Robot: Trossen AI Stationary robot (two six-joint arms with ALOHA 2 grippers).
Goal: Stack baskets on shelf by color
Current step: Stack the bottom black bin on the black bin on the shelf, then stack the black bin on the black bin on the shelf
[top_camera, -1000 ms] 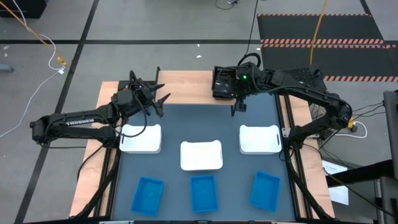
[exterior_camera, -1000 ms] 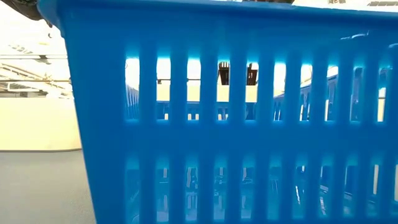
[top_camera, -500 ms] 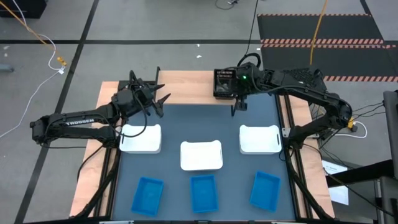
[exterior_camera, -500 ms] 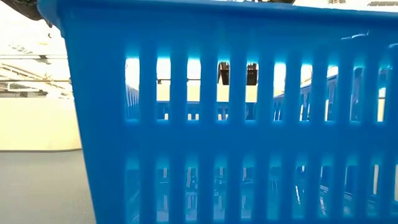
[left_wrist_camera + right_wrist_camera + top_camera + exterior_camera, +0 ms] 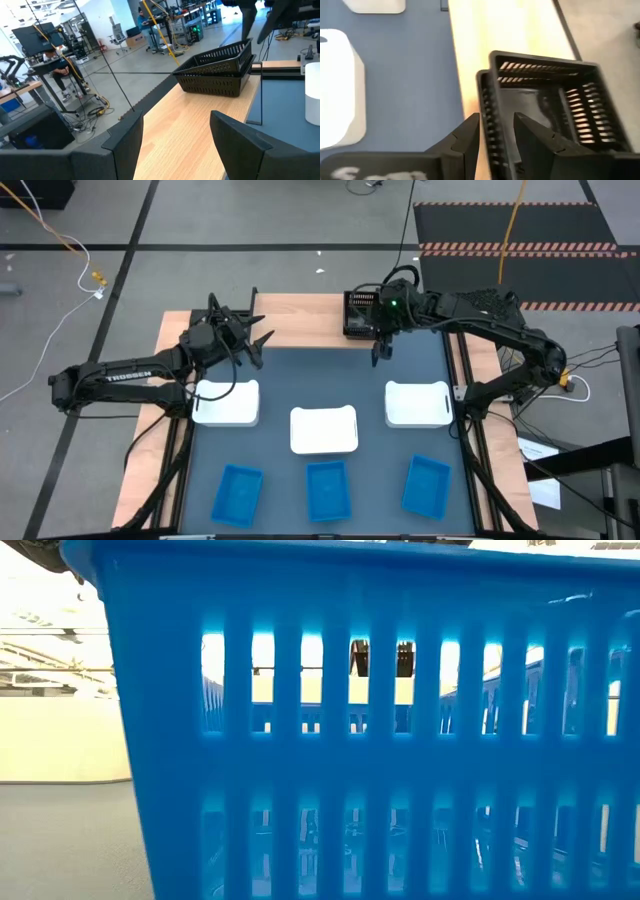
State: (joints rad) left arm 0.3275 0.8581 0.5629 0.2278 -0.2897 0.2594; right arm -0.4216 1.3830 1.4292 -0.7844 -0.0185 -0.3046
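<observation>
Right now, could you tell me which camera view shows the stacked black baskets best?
The left wrist view: the black baskets show nested on the shelf. High view shows them small beside the right gripper; right wrist crops them; low view shows only a bit of them through the blue basket's slots.

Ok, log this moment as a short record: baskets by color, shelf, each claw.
black baskets: nested stack on the shelf's right part
shelf: light wood board along the table's far edge
white baskets: three upside down in a row mid-table, left, middle, right
blue baskets: three in the near row, left, middle, right
right claw: fingers astride the black stack's wall, just opened
left claw: open, over the shelf's left end, holding nothing
</observation>
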